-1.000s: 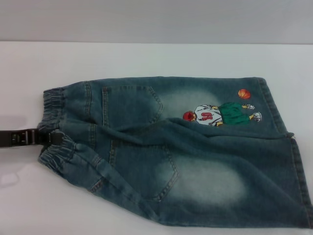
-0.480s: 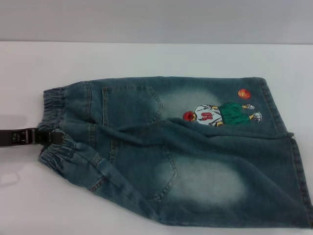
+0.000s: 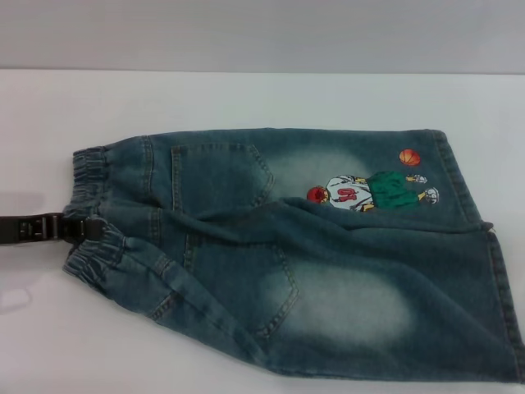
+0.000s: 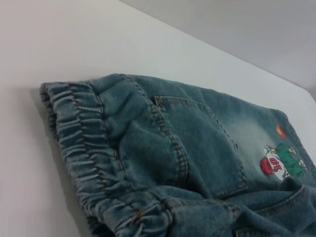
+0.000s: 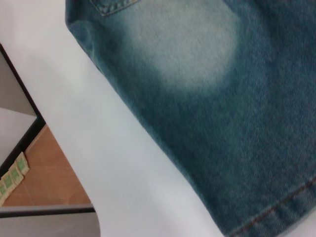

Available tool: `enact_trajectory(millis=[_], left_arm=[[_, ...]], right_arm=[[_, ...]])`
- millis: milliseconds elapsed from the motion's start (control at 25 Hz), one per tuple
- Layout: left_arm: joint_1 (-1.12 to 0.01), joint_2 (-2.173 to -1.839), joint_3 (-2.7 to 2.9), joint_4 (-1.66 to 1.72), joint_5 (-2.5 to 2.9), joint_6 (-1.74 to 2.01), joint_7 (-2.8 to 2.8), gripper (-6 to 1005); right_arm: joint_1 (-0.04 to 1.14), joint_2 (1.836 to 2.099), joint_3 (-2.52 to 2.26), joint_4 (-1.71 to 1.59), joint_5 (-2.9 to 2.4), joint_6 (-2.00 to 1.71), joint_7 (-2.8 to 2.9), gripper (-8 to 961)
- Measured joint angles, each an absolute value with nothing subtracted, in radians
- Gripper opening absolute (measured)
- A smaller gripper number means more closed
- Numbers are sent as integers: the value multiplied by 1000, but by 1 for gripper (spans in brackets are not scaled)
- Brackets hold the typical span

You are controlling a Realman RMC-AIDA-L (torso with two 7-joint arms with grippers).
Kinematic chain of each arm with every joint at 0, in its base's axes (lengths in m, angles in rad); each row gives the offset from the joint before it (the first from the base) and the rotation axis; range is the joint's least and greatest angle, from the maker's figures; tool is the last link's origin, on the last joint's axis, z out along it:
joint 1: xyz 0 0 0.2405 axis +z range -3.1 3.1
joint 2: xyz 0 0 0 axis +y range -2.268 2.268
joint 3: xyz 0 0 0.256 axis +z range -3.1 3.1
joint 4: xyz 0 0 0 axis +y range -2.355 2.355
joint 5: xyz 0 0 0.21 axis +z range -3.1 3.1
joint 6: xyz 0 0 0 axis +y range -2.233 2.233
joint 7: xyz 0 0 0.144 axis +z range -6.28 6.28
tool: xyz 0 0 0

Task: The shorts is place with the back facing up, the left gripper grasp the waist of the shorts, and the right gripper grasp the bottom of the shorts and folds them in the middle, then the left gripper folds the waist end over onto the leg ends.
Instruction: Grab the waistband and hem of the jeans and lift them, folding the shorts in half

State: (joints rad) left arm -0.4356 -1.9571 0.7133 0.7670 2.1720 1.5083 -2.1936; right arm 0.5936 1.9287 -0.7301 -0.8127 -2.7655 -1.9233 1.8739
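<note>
The shorts (image 3: 303, 254) are spread back-up across the white table (image 3: 246, 98), reaching toward its right edge and near edge. The waist of the shorts (image 3: 92, 209) is turned toward the left edge, where the left hand (image 3: 82, 229) appears to be clamped on the gathered band. The bottom of the shorts (image 3: 492, 271) lies toward the right edge. The right hand is not seen.

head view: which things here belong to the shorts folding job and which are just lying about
Part of the job:
- denim shorts, back up, not yet folded
- waistband
- leg hems
- left claw at the waistband

Just there:
- white table
- floor and tan labels, past the table edge in the right wrist view

The right claw is not visible.
</note>
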Motion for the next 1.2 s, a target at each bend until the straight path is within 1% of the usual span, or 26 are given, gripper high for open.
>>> enact_trajectory(millis=[520, 1000, 1200], left_arm=[[-436, -1957, 714, 767, 2172, 1506, -2194, 39], [-442, -1957, 713, 767, 2172, 1506, -2195, 39], [-445, -1958, 713, 765, 2172, 1506, -2195, 40]], right_arm=[[594, 1928, -750, -805, -2781, -1913, 1878, 369], [596, 1934, -760, -803, -2781, -1895, 1881, 347], [602, 1946, -772, -803, -2781, -1881, 1881, 338]])
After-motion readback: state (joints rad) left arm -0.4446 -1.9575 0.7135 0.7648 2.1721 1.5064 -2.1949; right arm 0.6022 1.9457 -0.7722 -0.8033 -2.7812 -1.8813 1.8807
